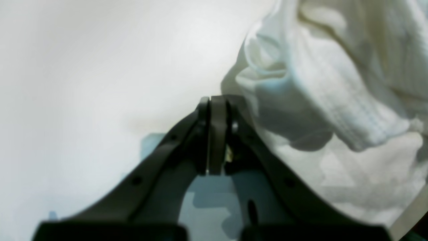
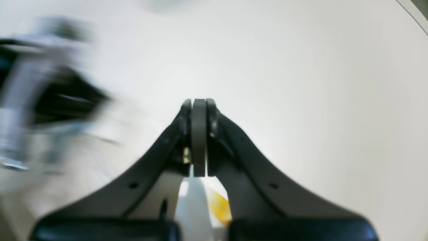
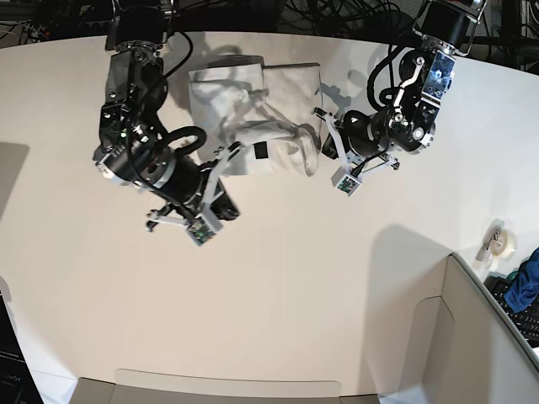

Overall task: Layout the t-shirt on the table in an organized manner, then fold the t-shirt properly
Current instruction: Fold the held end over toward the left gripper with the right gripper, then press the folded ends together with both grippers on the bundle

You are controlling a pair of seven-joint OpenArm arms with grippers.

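Note:
The white t-shirt lies crumpled on the off-white table, its near edge bunched into a ridge between the two grippers. My left gripper is shut at the ridge's right end. Rumpled white cloth rises beside it, and bluish shadow on the table shows between the finger bases. My right gripper is shut and moving fast in the air, clear of the ridge. White cloth with a yellow patch shows between its finger bases. Bare table lies beyond both sets of tips.
A grey box wall stands at the lower right, with a tape roll and a blue cloth beyond it. Cables run along the far edge. The other arm shows as a blur in the right wrist view.

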